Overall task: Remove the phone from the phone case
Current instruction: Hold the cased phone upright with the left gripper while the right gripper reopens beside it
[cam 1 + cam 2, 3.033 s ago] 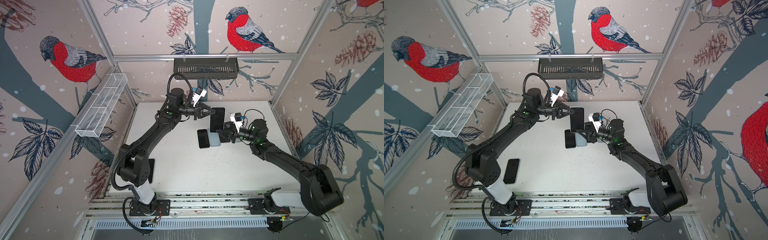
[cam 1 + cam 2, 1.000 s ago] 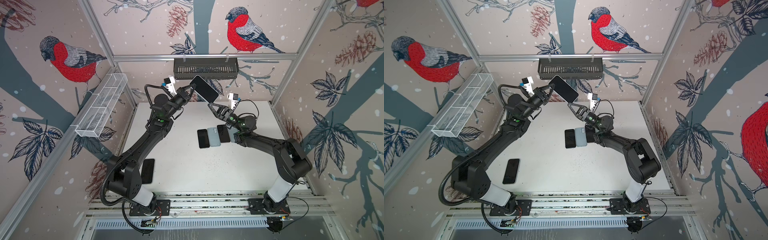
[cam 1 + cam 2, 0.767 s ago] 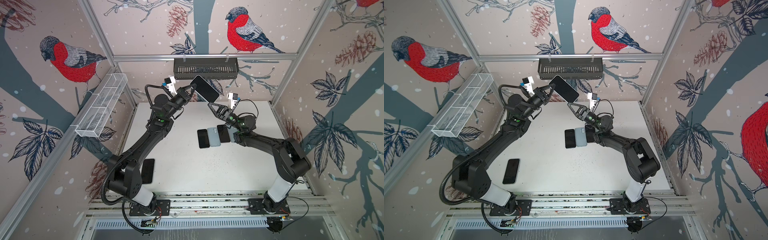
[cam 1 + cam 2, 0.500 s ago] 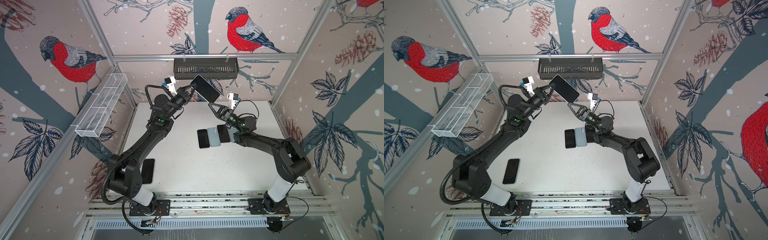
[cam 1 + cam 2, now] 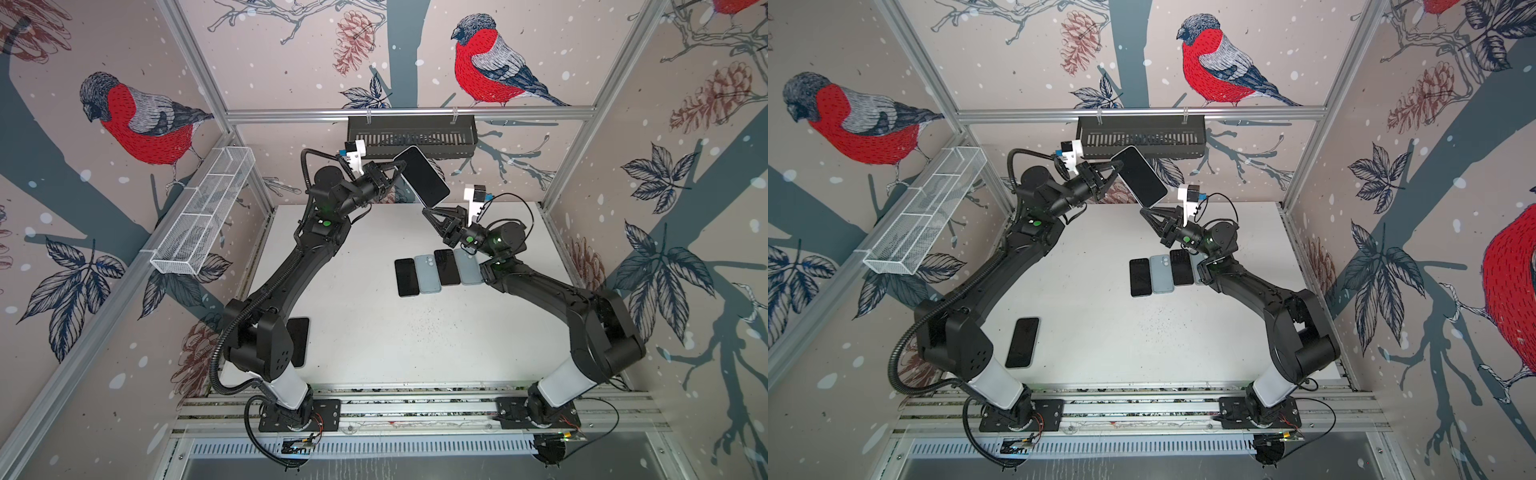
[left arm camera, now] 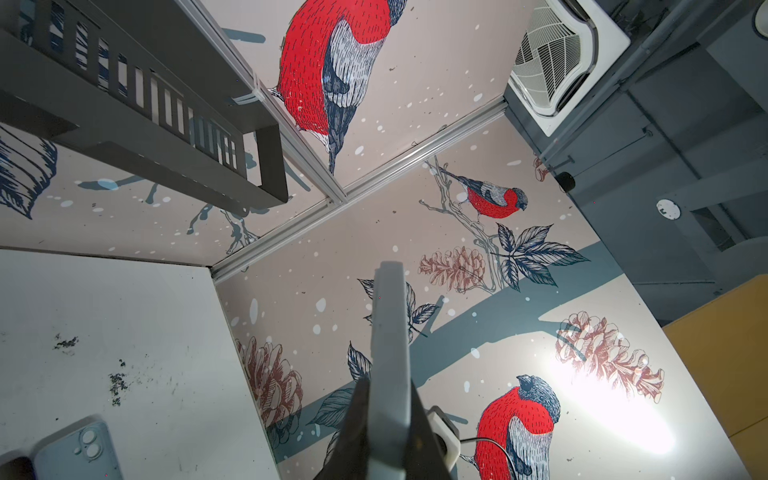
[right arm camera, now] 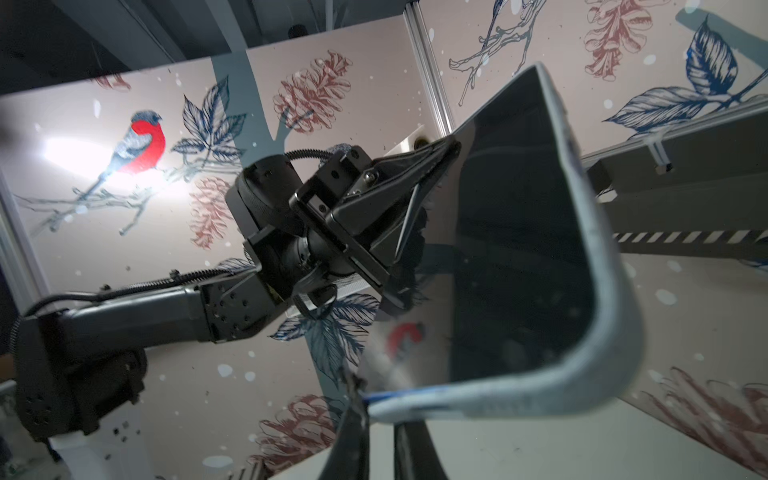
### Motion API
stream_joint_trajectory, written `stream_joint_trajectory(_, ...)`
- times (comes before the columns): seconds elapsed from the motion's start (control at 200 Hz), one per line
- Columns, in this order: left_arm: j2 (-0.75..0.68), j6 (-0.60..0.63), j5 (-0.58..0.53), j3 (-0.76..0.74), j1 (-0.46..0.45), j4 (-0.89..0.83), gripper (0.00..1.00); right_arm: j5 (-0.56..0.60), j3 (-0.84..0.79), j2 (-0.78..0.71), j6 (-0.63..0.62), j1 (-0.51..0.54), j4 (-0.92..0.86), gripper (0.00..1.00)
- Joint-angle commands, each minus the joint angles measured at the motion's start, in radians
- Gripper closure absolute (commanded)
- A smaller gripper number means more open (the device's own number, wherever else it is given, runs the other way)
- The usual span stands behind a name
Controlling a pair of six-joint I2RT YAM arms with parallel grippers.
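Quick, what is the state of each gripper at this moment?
Left gripper: closed, holding the cased phone in the air.
Right gripper: closed, apparently pinching the phone case at one corner.

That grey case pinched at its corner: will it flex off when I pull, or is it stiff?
Probably flexible: the phone case lip looks bowed away from the phone near the right gripper. Its matte rim should grip; the glossy phone may slip.

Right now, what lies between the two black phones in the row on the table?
A light blue phone case, back up, lies between them; both top views show it.
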Motion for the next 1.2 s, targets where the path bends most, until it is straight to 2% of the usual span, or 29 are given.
stream_joint_trajectory(0.0, -0.001, -0.057, 0.079, 0.029, -0.002, 0.014, 1.0, 0.057, 0.025, -0.018, -0.368, -0.003, -0.311, 1.0)
stream_joint_trajectory(0.065, 0.004, -0.045, 0.094, 0.05, 0.0, -0.006, 1.0, 0.108, 0.03, -0.038, -0.433, -0.002, -0.371, 1.0)
stream_joint_trajectory(0.145, 0.004, -0.04, 0.11, 0.058, 0.01, -0.011, 1.0, 0.162, 0.002, -0.067, -0.452, -0.005, -0.375, 0.99)
stream_joint_trajectory(0.185, 0.005, -0.042, 0.12, 0.059, 0.02, -0.004, 1.0, 0.191, -0.019, -0.085, -0.449, -0.01, -0.374, 0.9)
stream_joint_trajectory(0.215, 0.004, -0.041, 0.125, 0.059, 0.031, -0.001, 1.0, 0.208, -0.04, -0.1, -0.432, -0.017, -0.375, 0.79)
stream_joint_trajectory(0.32, 0.004, -0.037, 0.165, 0.064, 0.071, 0.026, 1.0, 0.196, -0.141, -0.162, -0.332, -0.075, -0.329, 0.48)
stream_joint_trajectory(0.365, 0.011, -0.022, 0.202, 0.081, 0.084, 0.022, 1.0, 0.176, -0.184, -0.191, -0.288, -0.102, -0.301, 0.4)
stream_joint_trajectory(0.46, 0.029, 0.088, 0.277, 0.133, 0.099, -0.056, 1.0, 0.13, -0.23, -0.248, -0.261, -0.145, -0.287, 0.32)
stream_joint_trajectory(0.56, 0.071, 0.327, 0.364, 0.271, 0.1, -0.288, 1.0, 0.092, -0.202, -0.284, -0.28, -0.177, -0.384, 0.3)
stream_joint_trajectory(0.67, 0.09, 0.585, 0.394, 0.381, 0.101, -0.505, 1.0, 0.03, -0.148, -0.288, -0.288, -0.207, -0.454, 0.3)
stream_joint_trajectory(0.755, 0.11, 0.737, 0.409, 0.462, 0.101, -0.651, 1.0, -0.02, -0.121, -0.282, -0.287, -0.212, -0.458, 0.3)
stream_joint_trajectory(0.956, 0.099, 0.899, 0.459, 0.488, 0.098, -0.721, 1.0, -0.171, -0.062, -0.238, -0.268, -0.196, -0.448, 0.34)
stream_joint_trajectory(1.106, 0.082, 1.054, 0.469, 0.482, 0.069, -0.803, 1.0, -0.23, -0.026, -0.202, -0.273, -0.171, -0.452, 0.38)
stream_joint_trajectory(1.196, 0.063, 1.076, 0.478, 0.452, 0.055, -0.781, 1.0, -0.245, -0.012, -0.186, -0.283, -0.156, -0.452, 0.41)
